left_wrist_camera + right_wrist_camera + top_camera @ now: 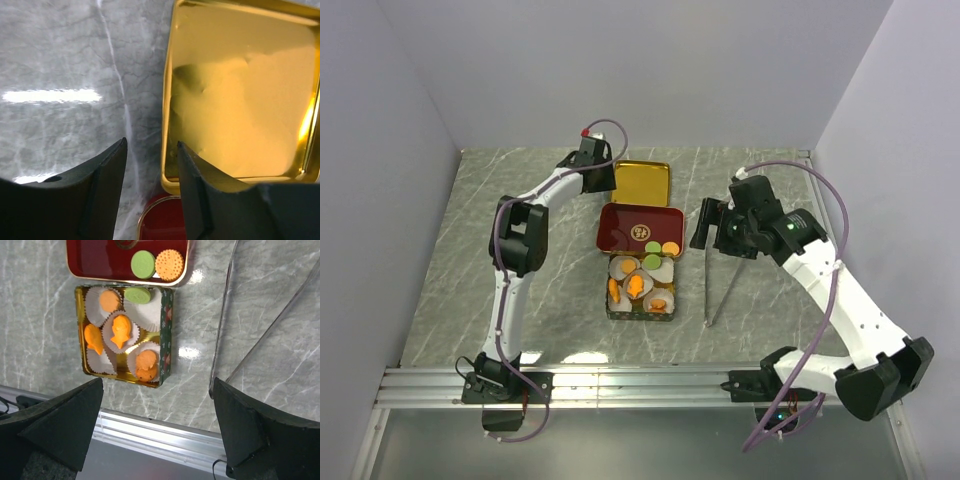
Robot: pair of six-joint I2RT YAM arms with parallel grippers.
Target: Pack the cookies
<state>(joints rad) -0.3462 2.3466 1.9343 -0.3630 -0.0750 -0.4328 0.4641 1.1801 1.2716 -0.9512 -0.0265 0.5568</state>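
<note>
Cookies lie in two places. A green cookie (143,263) and a round orange one (169,264) rest on the red tray (100,260). Several more, among them a fish-shaped one (120,331), sit in white paper cups in the tin (167,330). My left gripper (151,142) straddles the left rim of the gold lid (240,100). One finger is over the marble, the other inside the lid, and a gap shows beside the rim. My right gripper (158,382) hangs open and holds nothing, to the right of the tin (640,312).
Clear tongs (222,325) lie on the marble right of the tin, under my right gripper (712,230). The red tray (625,222) lies between the gold lid (642,185) and the tin. An aluminium rail (165,432) runs along the near table edge.
</note>
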